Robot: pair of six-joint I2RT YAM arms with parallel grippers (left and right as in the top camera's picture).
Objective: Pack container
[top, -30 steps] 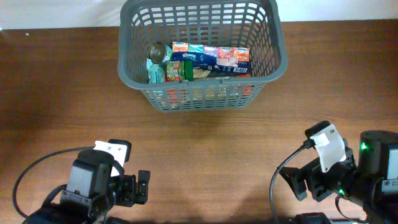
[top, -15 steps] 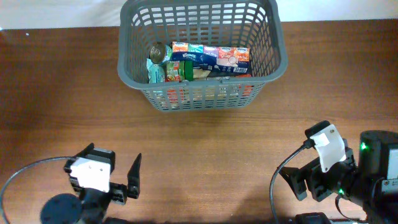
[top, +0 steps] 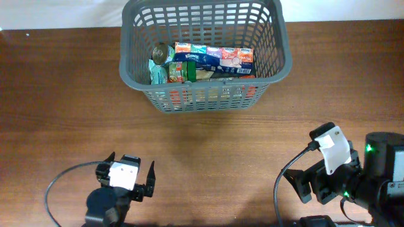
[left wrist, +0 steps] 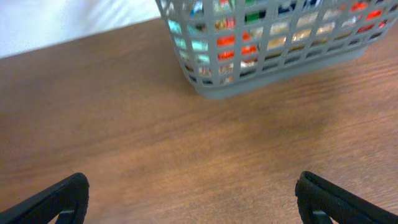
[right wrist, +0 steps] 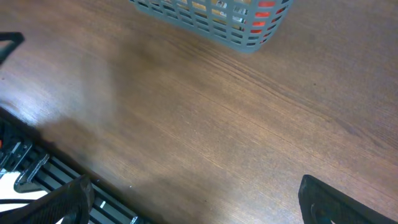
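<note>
The dark grey lattice container (top: 202, 101) stands at the far middle of the wooden table. Inside it lie a row of colourful tissue packs (top: 214, 57), a metal can (top: 161, 53) and a green packet (top: 183, 71). My left gripper (top: 129, 169) is open and empty near the front edge, pointing toward the container, which fills the top of the left wrist view (left wrist: 261, 87). Its fingers (left wrist: 196, 202) are wide apart over bare wood. My right gripper (top: 302, 187) is open and empty at the front right. Its fingers (right wrist: 199, 202) are wide apart, with the container's corner (right wrist: 211, 18) far ahead.
A black slotted rail (right wrist: 37, 168) runs along the table's front edge at the lower left of the right wrist view. A black cable (top: 60, 183) loops beside the left arm. A white surface (left wrist: 62, 25) lies beyond the table's far edge.
My left arm has swung and come down near the front edge, its open gripper now pointing at the container. The right arm and the container have not moved.
</note>
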